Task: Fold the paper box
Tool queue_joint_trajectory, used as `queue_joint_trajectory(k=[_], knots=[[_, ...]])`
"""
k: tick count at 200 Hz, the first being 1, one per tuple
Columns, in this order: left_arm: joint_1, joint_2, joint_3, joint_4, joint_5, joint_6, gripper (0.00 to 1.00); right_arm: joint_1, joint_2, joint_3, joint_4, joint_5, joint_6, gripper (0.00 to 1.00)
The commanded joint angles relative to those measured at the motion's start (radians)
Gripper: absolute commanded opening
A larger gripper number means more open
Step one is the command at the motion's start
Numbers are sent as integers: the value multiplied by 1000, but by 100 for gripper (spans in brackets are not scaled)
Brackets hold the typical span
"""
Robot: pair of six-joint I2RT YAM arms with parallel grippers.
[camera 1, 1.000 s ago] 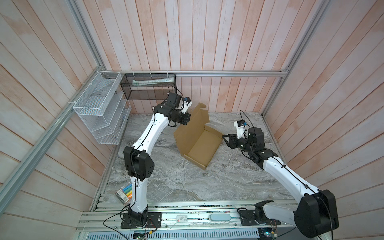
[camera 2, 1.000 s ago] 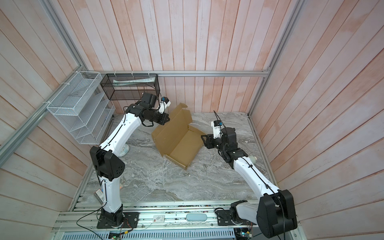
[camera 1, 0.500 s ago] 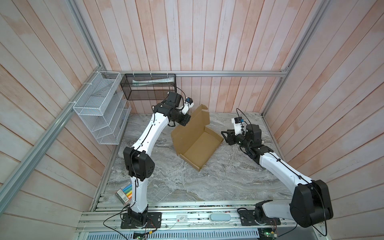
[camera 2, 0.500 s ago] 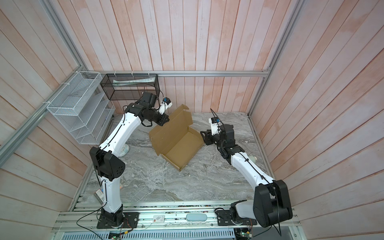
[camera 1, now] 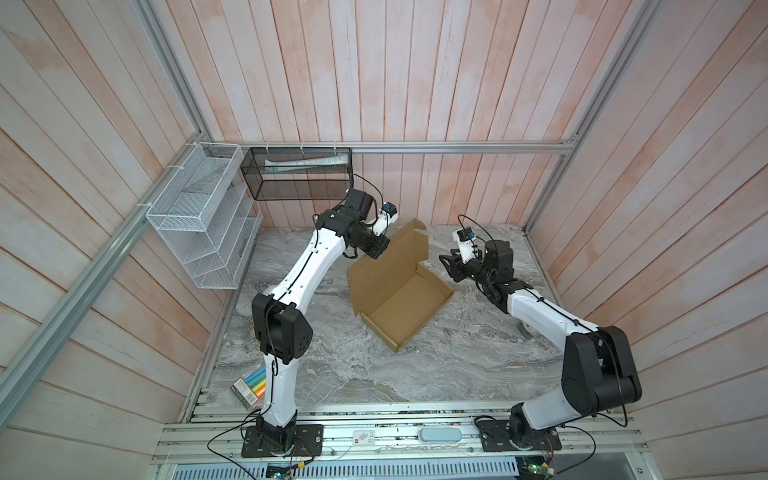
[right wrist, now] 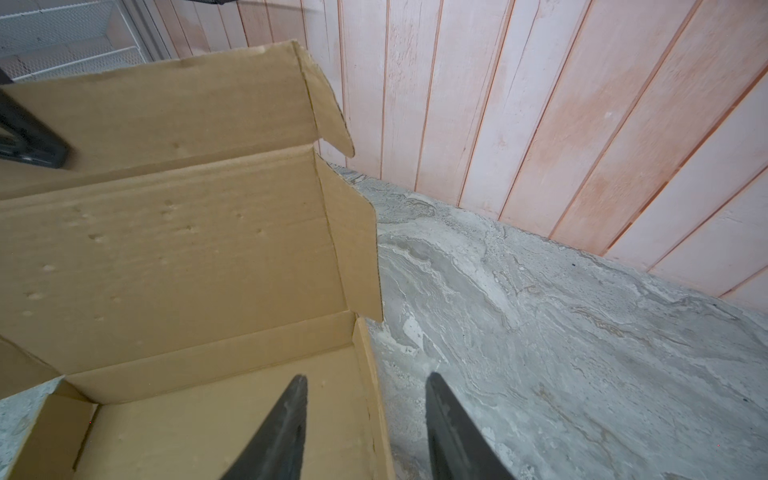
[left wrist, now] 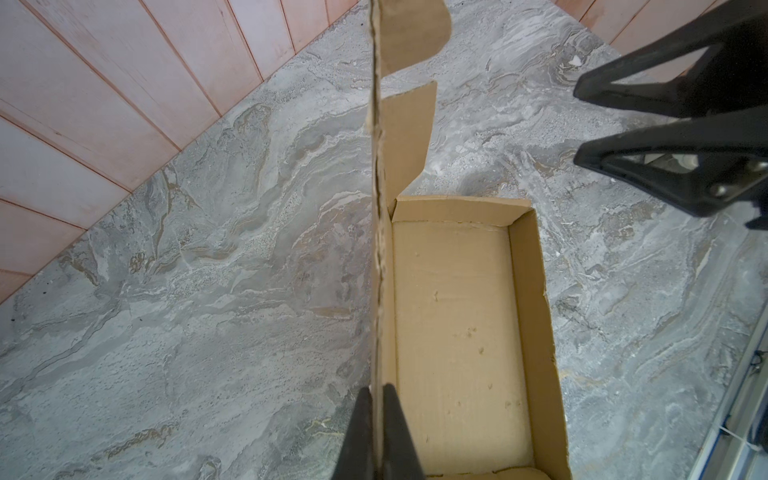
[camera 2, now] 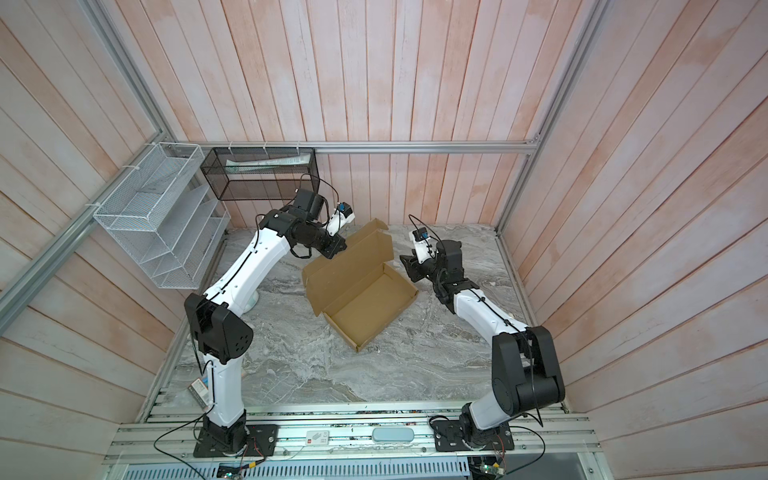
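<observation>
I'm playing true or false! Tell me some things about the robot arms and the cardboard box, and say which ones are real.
1. The left gripper pinches the raised lid of the paper box. True.
2. The right gripper holds the box. False: its jaws are open, gripping nothing.
3. The box has nothing inside. True.
4. The lid is folded shut. False: it stands up, open.

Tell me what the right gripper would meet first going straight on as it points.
Probably the paper box: the right gripper, fingers apart, aims at the raised lid's side flap; the end wall shows between its fingers. Depth unclear.
</observation>
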Motion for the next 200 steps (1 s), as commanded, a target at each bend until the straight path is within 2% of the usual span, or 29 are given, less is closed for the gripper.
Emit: queue_joint_trajectory(k=[1,68,200], knots=[[-6,-2,-30,-12,32,15,0,-18,30,44,61,-69,-49,48],[-41,-15,-59,-8,43,17,0,-49,149,102,91,-204,-80,48],[-74,-65,-89,2,7,7,0,-59,239,176,86,-230,-77,47]])
